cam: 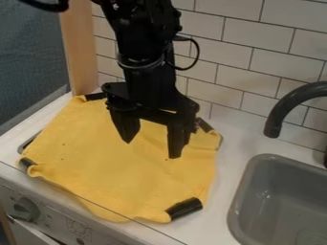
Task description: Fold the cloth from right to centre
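My black two-finger claw (152, 149) – spread wide, empty – hangs over the roughly square yellow cloth (112, 165). I should pinch its right edge (209, 173) shallowly, then draw it low to centre.

Light: moderate, diffuse; direction unclear. Tiled wall (271, 64): muted, gently uneven brightness. Counter (214, 213): pale, softly lit. Cloth (115, 167): bright, faint shading along creases. Tap (285, 105): dull highlights. Sink (241, 186): low sheen at rim. Arm (148, 81): very dark, surface detail largely lost.
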Controlling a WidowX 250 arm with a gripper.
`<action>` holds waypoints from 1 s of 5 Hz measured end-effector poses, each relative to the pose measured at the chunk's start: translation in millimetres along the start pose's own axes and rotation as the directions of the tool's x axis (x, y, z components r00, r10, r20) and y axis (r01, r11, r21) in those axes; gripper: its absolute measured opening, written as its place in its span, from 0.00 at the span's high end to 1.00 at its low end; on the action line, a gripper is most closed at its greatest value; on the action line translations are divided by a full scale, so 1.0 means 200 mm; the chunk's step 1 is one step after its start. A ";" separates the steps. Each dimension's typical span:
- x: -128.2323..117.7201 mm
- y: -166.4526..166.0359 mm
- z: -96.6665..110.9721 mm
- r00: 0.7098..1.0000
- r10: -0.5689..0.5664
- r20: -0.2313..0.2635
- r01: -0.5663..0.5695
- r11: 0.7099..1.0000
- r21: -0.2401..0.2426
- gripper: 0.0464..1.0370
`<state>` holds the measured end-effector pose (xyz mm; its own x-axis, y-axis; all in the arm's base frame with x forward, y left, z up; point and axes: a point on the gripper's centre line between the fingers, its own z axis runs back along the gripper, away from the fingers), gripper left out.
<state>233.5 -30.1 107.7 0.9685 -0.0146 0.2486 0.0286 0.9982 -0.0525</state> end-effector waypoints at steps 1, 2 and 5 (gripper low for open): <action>-0.02 0.00 -0.02 1.000 0.002 -0.014 -0.002 1.000 0.001 0.04; -0.03 -0.03 -0.06 1.000 0.001 -0.018 -0.001 1.000 -0.003 0.04; 0.00 -0.17 -0.40 0.985 -0.101 -0.141 0.101 0.995 -0.013 0.04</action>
<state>251.9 -69.2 32.0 0.9857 -0.1239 0.1141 0.1291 0.9908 -0.0396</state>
